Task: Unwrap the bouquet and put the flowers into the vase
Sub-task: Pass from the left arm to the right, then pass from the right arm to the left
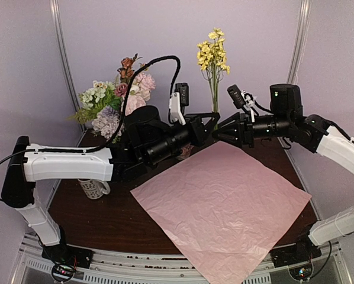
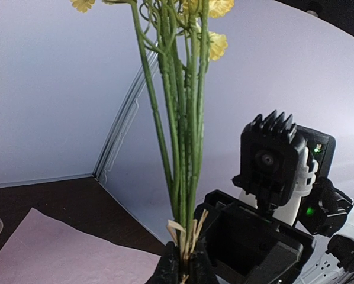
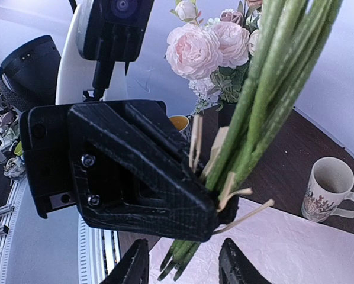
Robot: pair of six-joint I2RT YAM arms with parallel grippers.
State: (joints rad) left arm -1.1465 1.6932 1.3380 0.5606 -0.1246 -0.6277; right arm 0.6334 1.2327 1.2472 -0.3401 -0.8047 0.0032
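**Yellow sprig held upright between two pincers**

One bunch of yellow flowers (image 1: 213,52) stands vertical, blooms up, cut ends down. The left pincer (image 1: 211,122) is clenched on its stems. The right pincer (image 1: 222,131) is released, fingers either side of the stem ends. One pink paper sheet (image 1: 224,207) lies flat on the worktop (image 1: 106,219). Mixed blooms (image 1: 115,97) stand back left. Two mugs: a patterned mug (image 1: 94,188), an orange-lined mug (image 3: 180,122).

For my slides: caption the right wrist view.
Left gripper clamps green stems; right gripper open around their lower ends.
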